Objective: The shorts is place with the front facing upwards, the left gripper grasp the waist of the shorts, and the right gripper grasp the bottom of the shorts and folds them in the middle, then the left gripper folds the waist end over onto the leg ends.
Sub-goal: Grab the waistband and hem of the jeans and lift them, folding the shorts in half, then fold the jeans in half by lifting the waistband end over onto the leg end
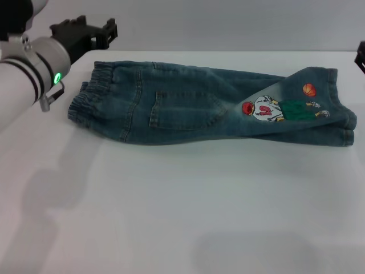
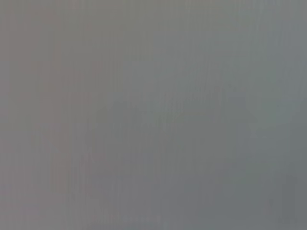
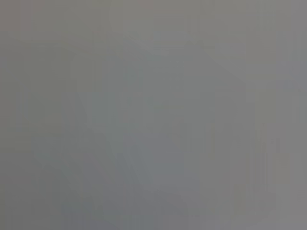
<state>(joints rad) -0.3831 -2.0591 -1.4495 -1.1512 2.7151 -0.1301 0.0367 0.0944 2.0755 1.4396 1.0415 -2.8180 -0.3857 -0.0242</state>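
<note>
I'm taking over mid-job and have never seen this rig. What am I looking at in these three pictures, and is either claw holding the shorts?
The big picture comes from a camera on the robot's head, looking down at a white table. The shorts lie on it, already folded lengthwise, gathered waist on the robot's left, leg ends on its right. The left gripper, a black claw on a silver arm with a green light, hangs past the waist and holds nothing. Only a dark sliver of the right gripper shows at the edge. The other two pictures are wrist cameras; both show plain grey, nothing recognisable.
</note>
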